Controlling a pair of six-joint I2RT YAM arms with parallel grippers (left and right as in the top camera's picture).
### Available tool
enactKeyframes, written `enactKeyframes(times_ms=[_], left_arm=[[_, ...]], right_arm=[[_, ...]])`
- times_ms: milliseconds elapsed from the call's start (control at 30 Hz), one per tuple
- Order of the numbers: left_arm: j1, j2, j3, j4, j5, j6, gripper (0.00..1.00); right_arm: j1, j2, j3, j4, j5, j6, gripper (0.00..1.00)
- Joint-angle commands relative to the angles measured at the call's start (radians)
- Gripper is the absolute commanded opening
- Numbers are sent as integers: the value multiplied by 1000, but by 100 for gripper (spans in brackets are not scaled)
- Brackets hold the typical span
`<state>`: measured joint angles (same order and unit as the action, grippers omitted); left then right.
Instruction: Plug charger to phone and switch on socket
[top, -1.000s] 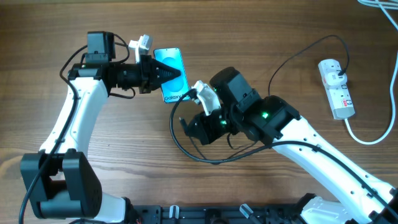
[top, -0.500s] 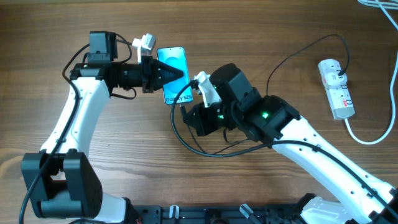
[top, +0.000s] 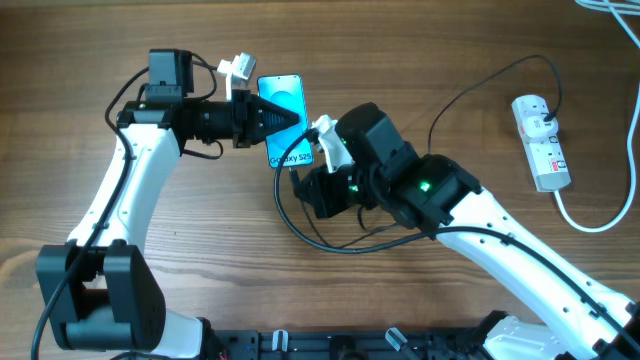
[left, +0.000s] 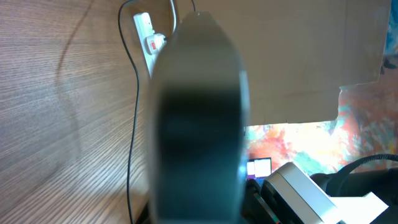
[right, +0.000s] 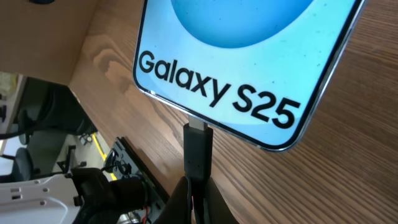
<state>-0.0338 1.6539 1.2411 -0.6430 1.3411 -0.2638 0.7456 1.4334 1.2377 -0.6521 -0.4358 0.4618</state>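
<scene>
Phone, look: the phone is a flat rectangle with rounded corners. The screen is teal-blue with a pale circle. "Galaxy S25" runs across the lower end and reads dark on pale blue in the right wrist view.
Phone, place: left of table centre, between the two grippers. It is nearly upright in the overhead view, lower end toward the right arm.
Left gripper: the left gripper reaches in from the left. Its dark fingers are closed across the middle of the phone and grip it.
Left wrist view: a blurred dark grey mass fills the centre, so finger spacing cannot be read there.
Charger: the charger has a black connector body standing straight up against the phone's bottom edge. Its tip touches the edge just below the lettering. How deep it sits cannot be told.
Right gripper: the right gripper has its fingers drawn nearly together. They pinch the base of the connector.
Cable: thin and black. It loops on the table below the right gripper and runs on to the socket.
Socket: the socket is a white strip at the far right of the table, well apart from both grippers. The white plug head sits in it. A thick white cord trails from its lower end.
</scene>
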Motion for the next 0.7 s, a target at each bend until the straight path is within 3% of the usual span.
enactKeyframes(times_ms=[0, 367, 667], left_arm=[[-10, -12, 0, 0, 49, 34, 4], [-10, -12, 0, 0, 49, 52, 4], [-53, -12, 0, -61, 37, 160, 4]], right_arm=[[-1, 1, -3, 42, 48, 40, 4], [-1, 1, -2, 95, 78, 117, 4], [-31, 1, -2, 105, 77, 113, 4]])
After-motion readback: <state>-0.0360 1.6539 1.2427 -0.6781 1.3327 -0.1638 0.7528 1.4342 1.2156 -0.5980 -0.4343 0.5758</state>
